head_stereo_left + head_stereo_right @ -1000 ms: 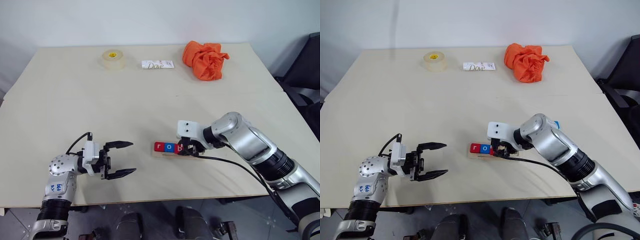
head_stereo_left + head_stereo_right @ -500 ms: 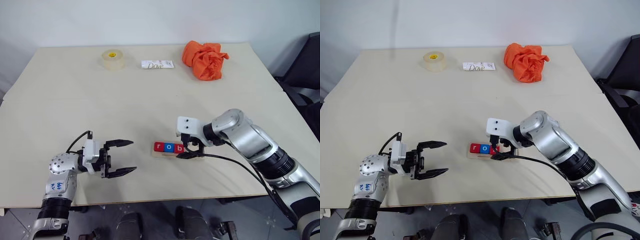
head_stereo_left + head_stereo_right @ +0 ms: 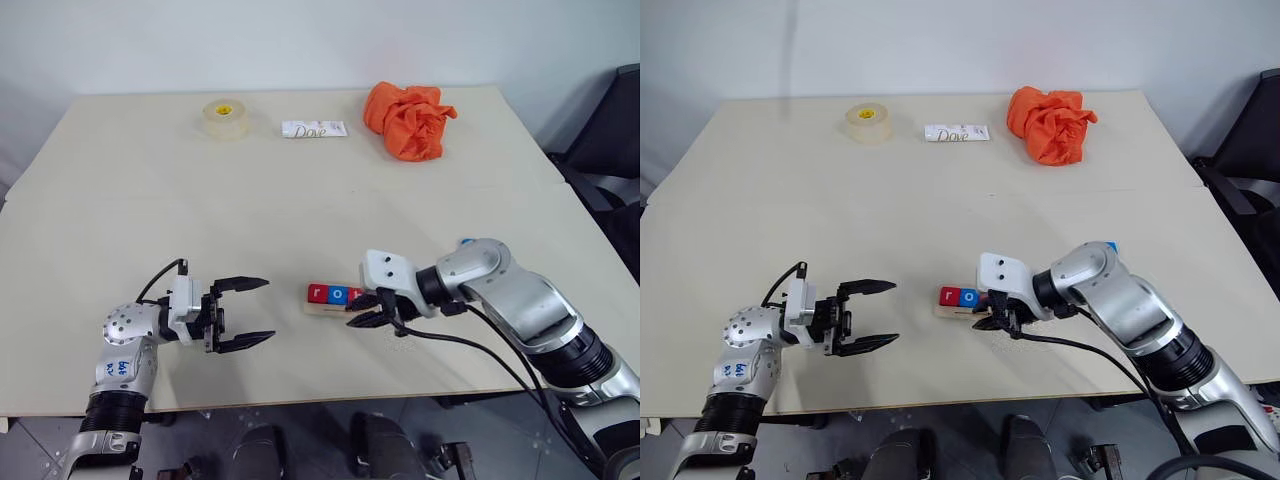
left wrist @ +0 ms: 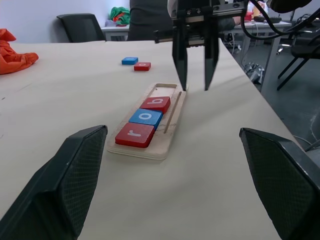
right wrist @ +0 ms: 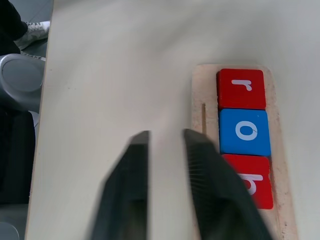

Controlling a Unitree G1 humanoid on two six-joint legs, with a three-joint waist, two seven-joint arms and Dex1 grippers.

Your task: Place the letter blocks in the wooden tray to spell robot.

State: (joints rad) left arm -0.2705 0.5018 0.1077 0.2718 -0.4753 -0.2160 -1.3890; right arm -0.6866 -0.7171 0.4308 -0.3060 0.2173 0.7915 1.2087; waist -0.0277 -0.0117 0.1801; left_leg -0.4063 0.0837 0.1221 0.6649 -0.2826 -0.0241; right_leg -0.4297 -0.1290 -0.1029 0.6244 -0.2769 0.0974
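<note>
A pale wooden tray [image 4: 150,125] lies near the front edge of a cream table [image 3: 300,200], carrying three letter blocks in a row: a red r [image 4: 135,134], a blue o [image 4: 146,118] and a red b [image 4: 155,104]. The three tiles touch one another and fill the end of the tray nearer the left arm, while the far end of the groove stands bare. Two loose tiles, one blue [image 4: 129,60] and one red [image 4: 142,66], rest side by side on the table well beyond the tray, as seen in the left wrist view; their letters are too small to read.

The right gripper [image 3: 368,315] hangs just at the front side of the tray, beside the b, pointing down toward the tabletop. Its two black fingers [image 5: 131,190] stand close together with a narrow gap between them and hold nothing.

The left gripper [image 3: 252,312] hovers level over the table, well apart from the tray on its left, aimed toward it. Its fingers [image 3: 240,284] are spread wide and empty.

At the back of the table sit a roll of tape [image 3: 225,117], a white Dove wrapper [image 3: 315,129] and a crumpled orange cloth [image 3: 408,119], all well apart from the tray. A dark chair [image 3: 612,150] stands off the right side of the table
</note>
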